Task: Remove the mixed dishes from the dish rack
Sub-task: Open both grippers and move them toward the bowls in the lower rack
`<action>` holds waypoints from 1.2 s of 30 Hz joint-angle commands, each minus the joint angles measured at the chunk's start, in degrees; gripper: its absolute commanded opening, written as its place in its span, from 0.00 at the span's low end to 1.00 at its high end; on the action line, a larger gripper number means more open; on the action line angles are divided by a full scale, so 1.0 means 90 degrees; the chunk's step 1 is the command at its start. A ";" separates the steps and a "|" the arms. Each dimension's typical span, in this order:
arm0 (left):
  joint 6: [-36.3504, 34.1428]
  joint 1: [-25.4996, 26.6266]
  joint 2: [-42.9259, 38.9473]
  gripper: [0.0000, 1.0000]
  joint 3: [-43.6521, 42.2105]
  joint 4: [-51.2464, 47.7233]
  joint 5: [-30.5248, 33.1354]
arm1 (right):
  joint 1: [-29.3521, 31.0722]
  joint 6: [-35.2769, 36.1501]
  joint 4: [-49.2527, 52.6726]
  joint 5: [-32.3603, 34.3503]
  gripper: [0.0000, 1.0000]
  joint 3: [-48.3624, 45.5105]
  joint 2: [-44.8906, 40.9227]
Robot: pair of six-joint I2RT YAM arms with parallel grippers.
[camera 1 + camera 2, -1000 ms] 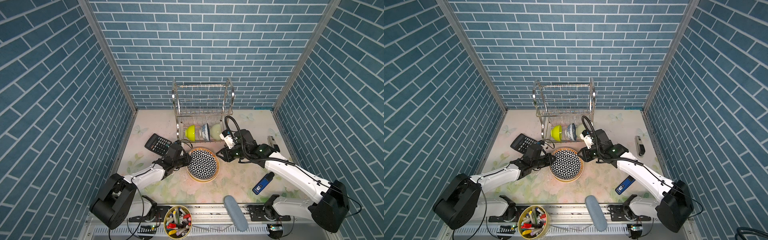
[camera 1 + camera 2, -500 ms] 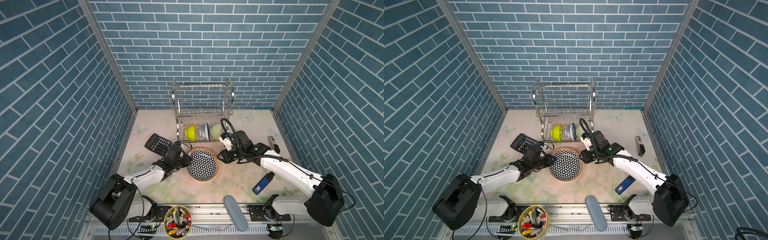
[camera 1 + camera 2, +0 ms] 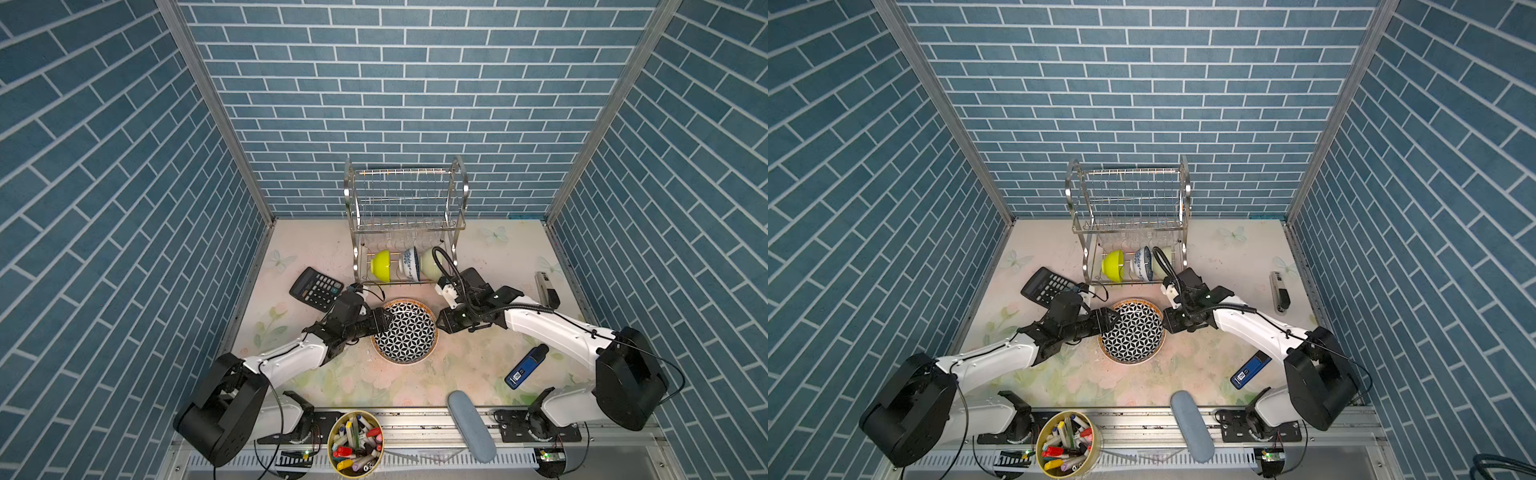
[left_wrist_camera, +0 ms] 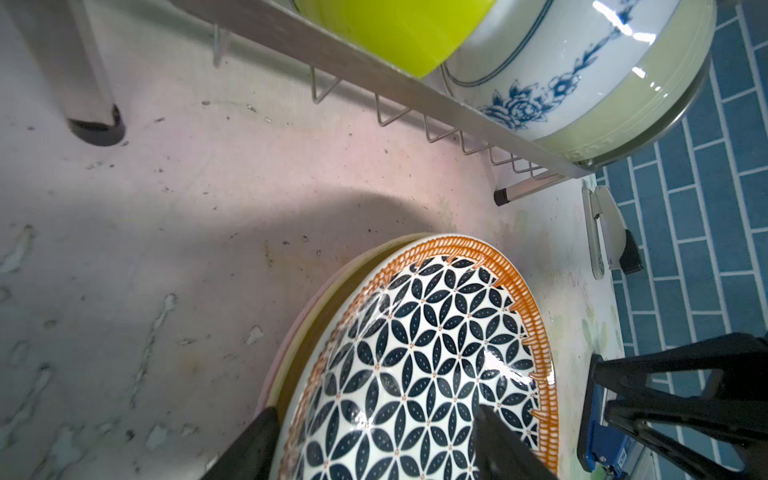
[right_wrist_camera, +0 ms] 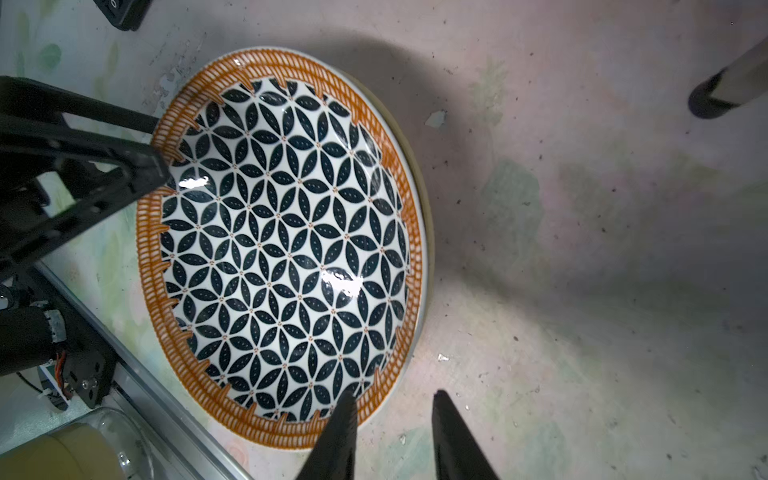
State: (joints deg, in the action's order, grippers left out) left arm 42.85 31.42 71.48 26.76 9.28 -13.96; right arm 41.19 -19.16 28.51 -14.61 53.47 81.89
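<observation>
Left wrist view is taken up by the star-patterned plate (image 4: 415, 365), which is laid flat on the counter (image 4: 166, 249) on top of two paler plates (image 4: 305, 322); their pink and yellowish edges are just seen beneath it. The left pincer (image 4: 376, 411) is seen released, its jaws spread wide to either side of the plate's near rim. In the right wrist view the right pincer (image 5: 394, 395) is held at the opposite rim with its jaws narrowly parted, one over the orange border and one outside it. No clamping on the plate is made out. In both top views the stack is found just in front of the dish rack (image 3: 405, 227), between the two pincers. Three bowls are left on edge in the lower tier: the lime bowl (image 3: 380, 265), the blue-on-white bowl (image 3: 409, 266) and the pale-green bowl (image 3: 430, 268).

The plate-stacking step is judged to be at its end, with the bowls next. Both pincers need to be lifted clear of the rim without the stack being nudged. A bowl rim then has to be taken between the wires and drawn out forwards under the upper tier. The pale-green bowl is nearest the right pincer.
</observation>
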 commanded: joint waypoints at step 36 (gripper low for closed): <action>-0.2124 -0.0092 0.0004 0.95 0.2147 -0.1634 0.3899 | -0.1213 -0.0567 -0.2811 -0.0681 0.55 -0.1152 -0.1219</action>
State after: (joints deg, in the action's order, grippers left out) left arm 25.32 31.18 70.41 43.90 -8.73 19.81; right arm 31.88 -21.45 9.21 -16.51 45.19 71.83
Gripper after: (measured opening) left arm 0.941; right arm 0.541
